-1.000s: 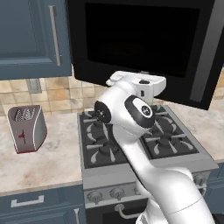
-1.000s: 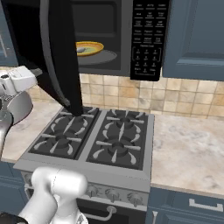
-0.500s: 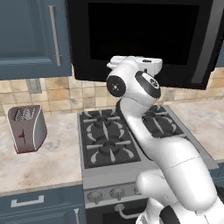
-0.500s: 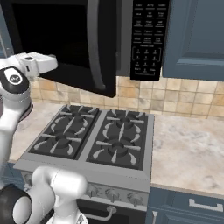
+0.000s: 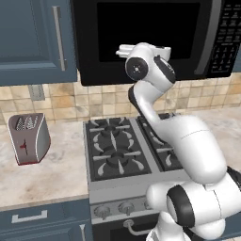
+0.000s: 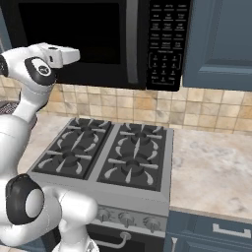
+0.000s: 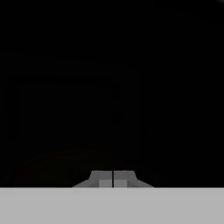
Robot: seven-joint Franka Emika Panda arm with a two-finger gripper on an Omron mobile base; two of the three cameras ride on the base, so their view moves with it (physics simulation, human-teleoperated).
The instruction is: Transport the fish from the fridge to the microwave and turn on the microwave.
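Note:
The microwave (image 5: 146,37) hangs above the stove with its black door shut. Its long vertical handle (image 5: 214,40) and white-marked keypad (image 5: 229,37) are on the right. From the right base view, the microwave (image 6: 74,39) shows the handle (image 6: 132,42) and keypad (image 6: 165,44) as well. My gripper (image 5: 143,48) is raised against the door glass, its fingertips hidden behind the white hand (image 6: 66,54). In the hand view my gripper (image 7: 113,179) is shut, tips together, nothing between them, facing pure black. The fish is hidden. The fridge is out of view.
A four-burner gas stove (image 5: 122,150) sits under the microwave. A silver toaster (image 5: 28,139) stands on the left counter. Marble counter (image 6: 211,172) runs to the right. Dark blue cabinets (image 6: 221,44) flank the microwave, with drawers (image 6: 211,231) below.
The microwave door has swung from wide open to shut. My hand followed it, rising and moving in against the door glass. The gripper stayed shut.

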